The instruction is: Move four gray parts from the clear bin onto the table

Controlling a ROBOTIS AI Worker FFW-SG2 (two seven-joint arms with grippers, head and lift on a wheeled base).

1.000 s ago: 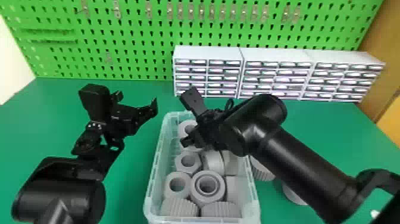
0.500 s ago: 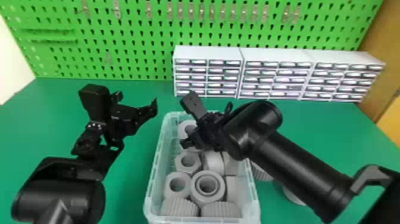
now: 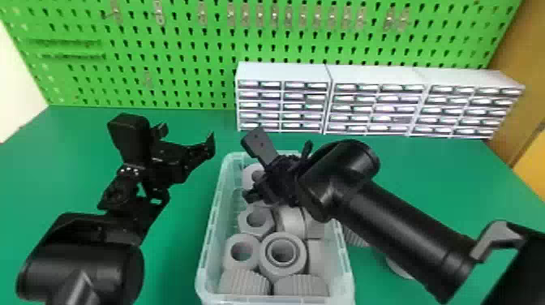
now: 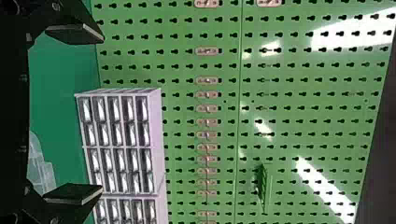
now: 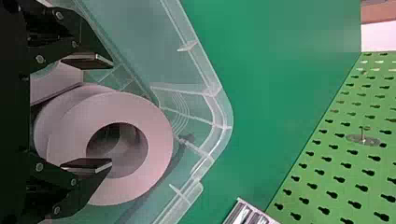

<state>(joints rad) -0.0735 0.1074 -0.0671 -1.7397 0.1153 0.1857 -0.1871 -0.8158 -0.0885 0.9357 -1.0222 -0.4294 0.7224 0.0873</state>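
The L. gripper is hanging over the green tabletop, w/ bare green running btwn it & the clear bin, so they're staying well apart. The bin's pale rim is running lengthwise, its corners rounding off; green is also stretching btwn its far rim & the pegboard. The R. gripper is sitting low over the bin's far end, its arm crossing the R. rim. The tabletop's R. edge is slanting toward a wood-toned panel.

L. fingers are standing wide apart, holding nothing. R. ones are also parted, not gripping: a thick smooth gray ring is lying at them, inside the bin near the far corner, one finger overlapping its round hole in the R. wrist view.

Nearer in the bin, L to R: a ribbed gray cap, a plain gray ring, a gray hex nut, a double-rimmed gray collar & a second ribbed cap are crowding together, matte. On the tbl R. of the bin, a ribbed gray pc. & a rounded gray pc. are resting, both partly hidden by the R. arm.
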